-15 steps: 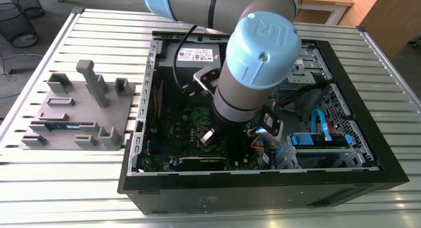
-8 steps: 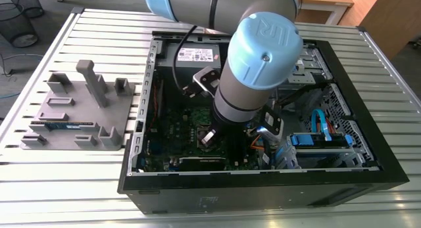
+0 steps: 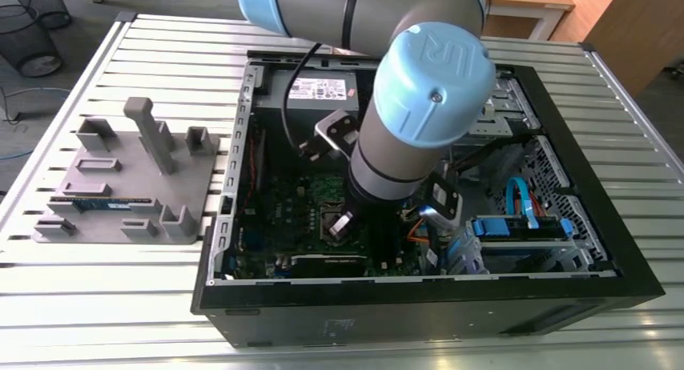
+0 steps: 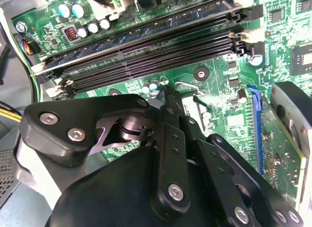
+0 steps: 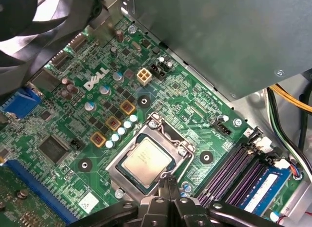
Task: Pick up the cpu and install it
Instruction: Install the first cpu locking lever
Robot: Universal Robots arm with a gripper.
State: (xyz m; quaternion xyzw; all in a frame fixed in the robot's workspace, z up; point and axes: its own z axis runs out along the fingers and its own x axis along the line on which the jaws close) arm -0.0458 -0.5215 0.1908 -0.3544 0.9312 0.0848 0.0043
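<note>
Currently listed: cpu (image 5: pixel 146 158) — laid flat and square in the socket (image 5: pixel 116 164), as installation requires. Gripper (image 5: pixel 168 182) — fingers closed together, nothing grasped, held just beside the socket edge over the board (image 5: pixel 73 114), presumably as one narrow tip.

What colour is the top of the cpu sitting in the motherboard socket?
The cpu top is shiny silver-grey; first wrist view shows it best.

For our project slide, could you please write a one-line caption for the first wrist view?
The cpu sits in the motherboard socket, with the shut gripper close beside it.
</note>
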